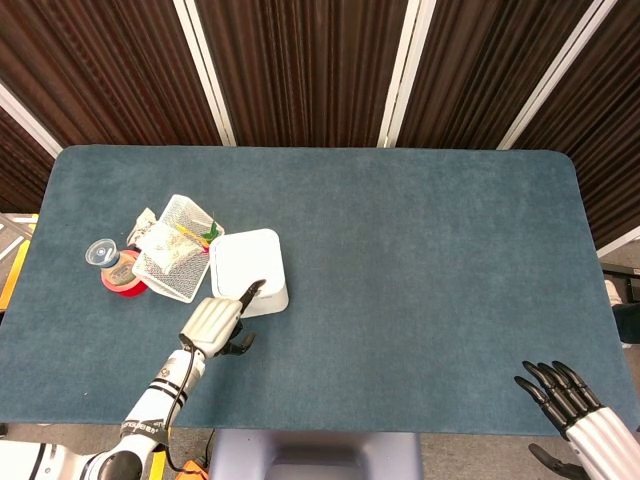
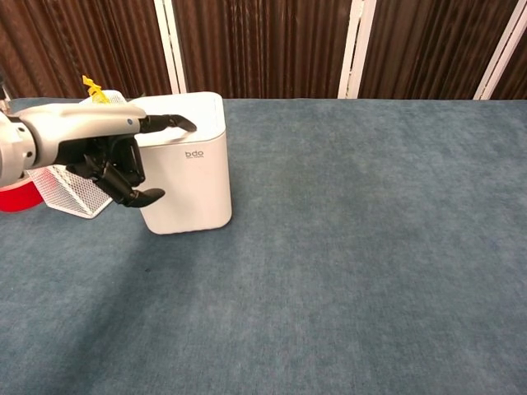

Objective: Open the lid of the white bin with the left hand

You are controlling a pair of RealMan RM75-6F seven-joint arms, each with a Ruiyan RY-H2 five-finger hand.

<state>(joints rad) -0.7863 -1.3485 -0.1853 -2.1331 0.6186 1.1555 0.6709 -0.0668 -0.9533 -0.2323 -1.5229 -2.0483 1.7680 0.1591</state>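
Bin (image 1: 250, 272) stands on the left part of the table (image 1: 420, 260), toward the near edge, and its lid (image 2: 177, 113) is flat and closed. It is white, with a small dark logo on the front wall. Left hand (image 1: 213, 322) is at the near side of the bin: one dark finger (image 2: 169, 123) is stretched out straight over the near edge of the lid, and its tip seems to touch the lid top, but from these views I cannot tell it for sure. The other fingers are curled in under the palm, in front of the bin wall, and they hold nothing. Just left of the bin lies a white wire basket (image 1: 175, 262), tilted, with some paper and small scraps inside. Left of the basket are a red tape roll (image 1: 118, 283) and a small clear cup (image 1: 101, 252), close together. Right hand (image 1: 560, 392) is at the near right corner, well apart from the bin, with dark fingers straight and a little spread, holding nothing.
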